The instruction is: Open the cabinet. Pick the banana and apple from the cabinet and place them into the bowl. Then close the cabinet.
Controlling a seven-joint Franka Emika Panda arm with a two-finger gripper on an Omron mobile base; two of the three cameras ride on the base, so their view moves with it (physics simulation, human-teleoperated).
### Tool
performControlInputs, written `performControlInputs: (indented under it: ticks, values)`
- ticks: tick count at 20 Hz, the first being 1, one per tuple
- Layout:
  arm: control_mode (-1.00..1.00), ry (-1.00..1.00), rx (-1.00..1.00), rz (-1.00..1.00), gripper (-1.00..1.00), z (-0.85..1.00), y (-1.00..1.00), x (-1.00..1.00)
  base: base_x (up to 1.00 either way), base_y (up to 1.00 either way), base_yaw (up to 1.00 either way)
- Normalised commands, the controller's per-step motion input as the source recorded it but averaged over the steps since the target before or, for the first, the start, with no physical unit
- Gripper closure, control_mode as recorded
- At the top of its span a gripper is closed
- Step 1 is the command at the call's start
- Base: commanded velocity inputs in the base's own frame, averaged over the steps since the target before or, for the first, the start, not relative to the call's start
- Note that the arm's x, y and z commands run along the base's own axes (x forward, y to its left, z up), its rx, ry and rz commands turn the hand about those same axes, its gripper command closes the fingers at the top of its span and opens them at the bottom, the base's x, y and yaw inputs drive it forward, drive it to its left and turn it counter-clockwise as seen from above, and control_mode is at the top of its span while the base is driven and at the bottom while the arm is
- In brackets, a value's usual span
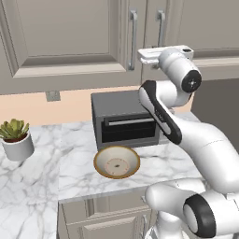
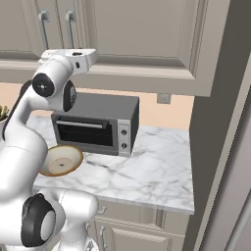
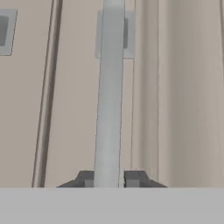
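The cabinet (image 1: 65,37) hangs above the counter with both taupe doors shut. In the hand view its grey bar handle (image 3: 109,96) runs straight up between my two fingertips, and my gripper (image 3: 109,179) is shut on it. From the left base view my gripper (image 1: 151,57) is at the lower end of the right door's handle (image 1: 161,25), and the right base view shows the same handle (image 2: 71,27). The cream bowl (image 1: 105,158) (image 2: 73,157) sits empty on the marble counter, below the hand. The banana and apple are hidden behind the shut doors.
A dark toaster oven (image 1: 123,119) (image 2: 95,125) stands on the counter behind the bowl, under my arm. A potted plant (image 1: 16,140) sits at the far left. A tall dark panel (image 2: 220,122) bounds the counter on the right.
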Motion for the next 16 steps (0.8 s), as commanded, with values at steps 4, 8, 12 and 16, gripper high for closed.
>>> performControlInputs:
  ticks: [4, 8, 12, 16]
  values:
    - [-1.0, 0.0, 0.0, -0.02, 1.0, 0.09, -0.36, -0.48, 0.0, 0.0, 0.0]
    - [-1.0, -0.01, 0.05, -0.07, 1.0, 0.17, -0.8, -0.9, 0.0, 0.0, 0.0]
    - [-1.0, -0.03, 0.12, -0.09, 1.0, 0.29, -0.99, -1.0, 0.0, 0.0, 0.0]
    - [-1.0, -0.03, 0.16, -0.1, 1.0, 0.27, -1.0, -1.0, 0.0, 0.0, 0.0]
